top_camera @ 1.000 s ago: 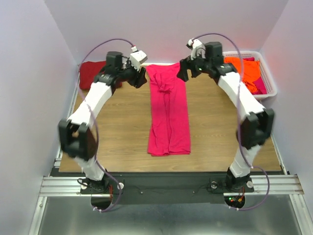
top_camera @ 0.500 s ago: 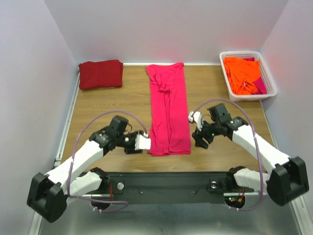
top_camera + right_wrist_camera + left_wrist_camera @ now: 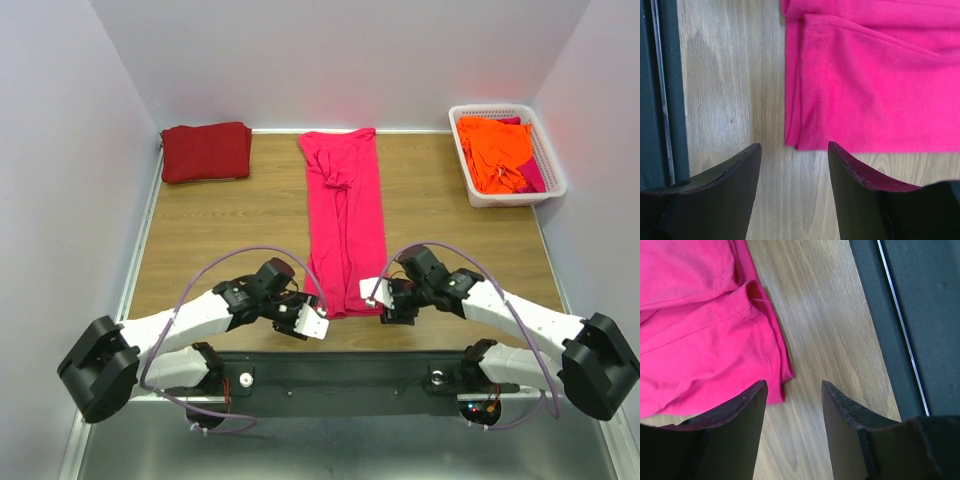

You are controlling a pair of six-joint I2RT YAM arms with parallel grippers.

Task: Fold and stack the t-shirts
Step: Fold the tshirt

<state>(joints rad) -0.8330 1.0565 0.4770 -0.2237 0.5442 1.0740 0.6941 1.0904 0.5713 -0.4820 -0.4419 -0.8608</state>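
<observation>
Place: robotics lab cell
Enclosure: white panels point(image 3: 340, 60) around wooden worktop point(image 3: 220, 230)
Rig: left arm point(image 3: 190, 322), right arm point(image 3: 520, 312) on black base plate point(image 3: 350, 372)

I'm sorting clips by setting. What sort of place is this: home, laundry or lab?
Probably a robotics lab test cell, not a home: a left arm and right arm mounted at a wooden table, plain white walls boxing it in, and a pink t-shirt laid out flat.

Bright, even overhead light; soft shadows, wrist views sharp.
</observation>
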